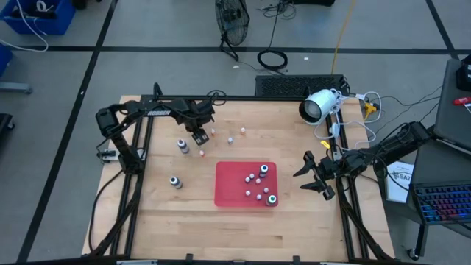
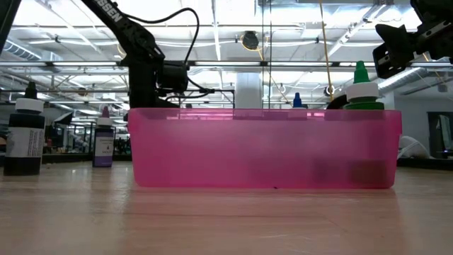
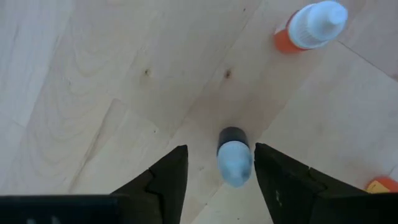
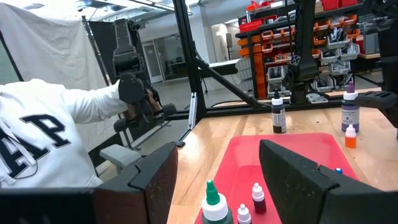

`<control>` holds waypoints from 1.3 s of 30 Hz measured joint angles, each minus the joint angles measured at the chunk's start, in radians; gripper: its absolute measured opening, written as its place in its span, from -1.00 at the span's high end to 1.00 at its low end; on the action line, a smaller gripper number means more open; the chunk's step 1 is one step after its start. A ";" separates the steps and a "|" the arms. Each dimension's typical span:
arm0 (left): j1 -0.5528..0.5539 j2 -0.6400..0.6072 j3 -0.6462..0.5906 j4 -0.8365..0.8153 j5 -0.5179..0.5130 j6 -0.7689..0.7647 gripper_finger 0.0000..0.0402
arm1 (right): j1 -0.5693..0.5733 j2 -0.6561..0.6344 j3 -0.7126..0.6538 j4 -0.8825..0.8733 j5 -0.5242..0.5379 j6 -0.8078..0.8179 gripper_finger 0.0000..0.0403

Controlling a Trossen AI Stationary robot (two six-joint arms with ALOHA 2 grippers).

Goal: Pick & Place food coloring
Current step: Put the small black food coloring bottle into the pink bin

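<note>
Left gripper [image 1: 198, 135]: over the far-left part of the table [image 1: 176, 213], fingers parted, nothing held; the left wrist view shows both fingertips [image 3: 168, 177] pointing down at the wood.
Target bottle [image 3: 234, 158]: small, pale blue tip, dark base; upright between the two parted fingers, touching neither, slightly nearer one finger than the other.
Long axis: vertical, in line with the downward approach; probable next need a short descent and a closing of the jaws about the body.
Nearer arm: left, directly above; right well apart across the tray.
Right gripper [image 1: 316, 177]: waiting beside the right edge of the tray, fingers apart, empty.
Red tray [image 1: 228, 188]: centre-right of the table; holding several small bottles [image 1: 257, 180] at its right end, among them a green-capped bottle [image 1: 272, 199] at the near right corner.
Loose bottles: orange-based bottle [image 3: 309, 26] near the target; two dark-bodied bottles [image 1: 182, 146] on the left of the table; a few tiny ones [image 1: 230, 140] beyond the tray's far edge.
Progress: judged partial, some bottles in the tray, several not yet.
Risk: off-centre closing could tip the small upright bottle.
</note>
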 joint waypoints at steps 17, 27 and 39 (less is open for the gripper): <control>0.012 0.018 0.000 0.005 0.042 -0.002 0.41 | 0.000 0.000 0.000 0.000 0.000 0.000 -0.07; 0.014 0.131 0.006 0.011 0.028 0.031 0.42 | 0.000 0.000 0.000 0.000 0.000 0.000 -0.06; 0.011 -0.008 -0.001 0.031 0.026 0.025 0.42 | 0.000 0.000 0.000 0.000 0.000 0.000 -0.06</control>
